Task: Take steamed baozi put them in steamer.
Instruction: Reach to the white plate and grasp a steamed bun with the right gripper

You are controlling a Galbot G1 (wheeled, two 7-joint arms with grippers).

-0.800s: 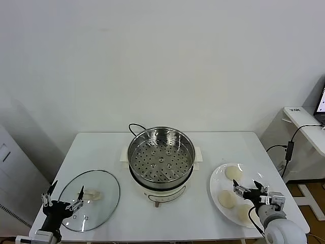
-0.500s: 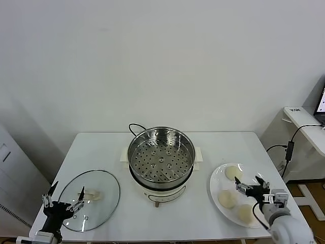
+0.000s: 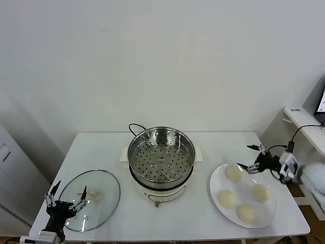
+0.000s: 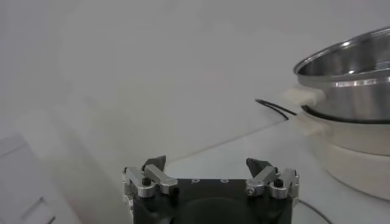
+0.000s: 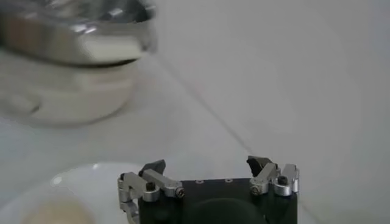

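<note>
Several pale baozi lie on a white plate (image 3: pixel 218 184) at the table's right: one at the back (image 3: pixel 232 173), one at the left (image 3: pixel 226 198), one at the right (image 3: pixel 260 192), one at the front (image 3: pixel 247 213). The steel steamer (image 3: pixel 161 155) with its perforated tray stands at the table's middle on a cream base; it also shows in the left wrist view (image 4: pixel 350 61) and the right wrist view (image 5: pixel 73 24). My right gripper (image 3: pixel 251 158) is open and empty, raised behind the plate's right side. My left gripper (image 3: pixel 66 199) is open and empty over the lid's left edge.
A round glass lid (image 3: pixel 91 200) lies at the table's front left. A black cord (image 3: pixel 135 127) runs behind the steamer. A side table (image 3: pixel 304 122) with cables stands to the right. The table's right edge is close to the plate.
My right gripper has lifted off the plate's front and swung back and right, now raised behind the plate. All baozi now show. The left gripper has barely moved.
</note>
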